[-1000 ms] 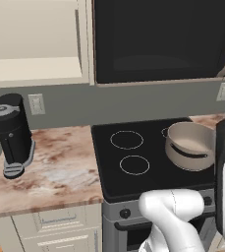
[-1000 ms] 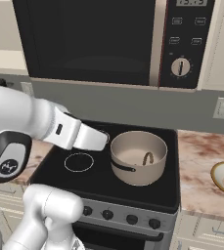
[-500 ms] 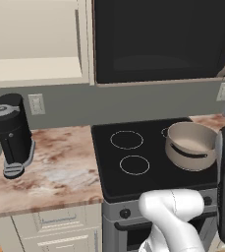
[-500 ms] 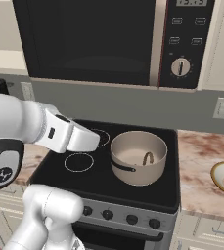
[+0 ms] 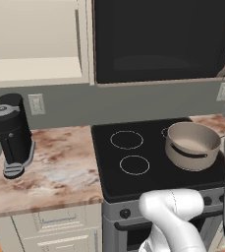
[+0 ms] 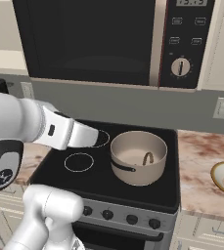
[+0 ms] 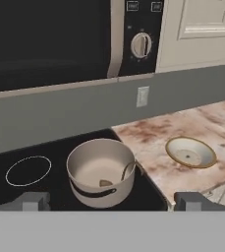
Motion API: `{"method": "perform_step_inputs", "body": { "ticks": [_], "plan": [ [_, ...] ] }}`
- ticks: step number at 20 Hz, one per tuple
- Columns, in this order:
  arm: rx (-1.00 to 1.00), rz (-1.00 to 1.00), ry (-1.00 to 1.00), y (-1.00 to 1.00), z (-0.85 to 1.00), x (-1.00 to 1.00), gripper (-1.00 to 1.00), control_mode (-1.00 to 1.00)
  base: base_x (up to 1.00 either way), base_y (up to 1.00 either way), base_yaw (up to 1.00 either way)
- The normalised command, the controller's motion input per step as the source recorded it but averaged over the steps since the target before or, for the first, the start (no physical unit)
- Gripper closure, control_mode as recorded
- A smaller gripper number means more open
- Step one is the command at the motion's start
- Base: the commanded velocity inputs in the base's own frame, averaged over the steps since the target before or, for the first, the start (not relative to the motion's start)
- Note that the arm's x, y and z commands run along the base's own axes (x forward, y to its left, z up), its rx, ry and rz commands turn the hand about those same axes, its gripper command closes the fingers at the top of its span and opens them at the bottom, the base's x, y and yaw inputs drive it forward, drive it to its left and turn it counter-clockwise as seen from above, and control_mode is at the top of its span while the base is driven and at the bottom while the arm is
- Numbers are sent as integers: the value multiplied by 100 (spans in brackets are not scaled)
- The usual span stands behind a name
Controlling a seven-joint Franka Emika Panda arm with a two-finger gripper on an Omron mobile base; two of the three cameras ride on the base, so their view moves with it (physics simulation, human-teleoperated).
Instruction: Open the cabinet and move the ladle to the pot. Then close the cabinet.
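Note:
The grey pot [image 7: 100,170] stands on the black stove's right front burner, also seen as the pot [image 5: 192,145] and the pot [image 6: 138,156]. The ladle [image 7: 128,170] lies inside it, its handle leaning on the rim; the ladle [image 6: 147,157] shows as a small curved hook. My gripper [image 7: 114,202] hovers back from the pot, open, with nothing between its fingertips [image 7: 35,201]. The cream cabinet [image 5: 35,44] left of the microwave has its inside exposed, its shelf bare. Another cream cabinet door [image 7: 197,24] right of the microwave is shut.
A black microwave [image 5: 158,39] hangs over the stove [image 5: 133,162]. A black coffee machine [image 5: 11,133] stands on the marble counter at left. A shallow bowl [image 7: 190,151] sits on the counter right of the stove. My white forearm [image 6: 59,132] reaches over the stove's left side.
My arm has drawn back from the pot, sliding left in the right base view. The ladle stays in the pot. The jaws have stayed wide.

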Motion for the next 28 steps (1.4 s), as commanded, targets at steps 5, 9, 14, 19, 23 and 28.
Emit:
{"method": "perform_step_inputs", "body": {
  "ticks": [5,9,14,19,23,28],
  "plan": [
    [0,5,0,19,0,-2,-100,100,-4,27,4],
    [0,0,0,0,0,0,-100,100,-11,79,18],
    [0,0,0,0,0,0,-100,100,0,34,31],
    [0,0,0,0,0,0,-100,100,0,31,32],
    [0,0,0,0,0,0,-100,100,0,28,34],
    [0,0,0,0,0,0,-100,100,0,41,34]
  ]
}}
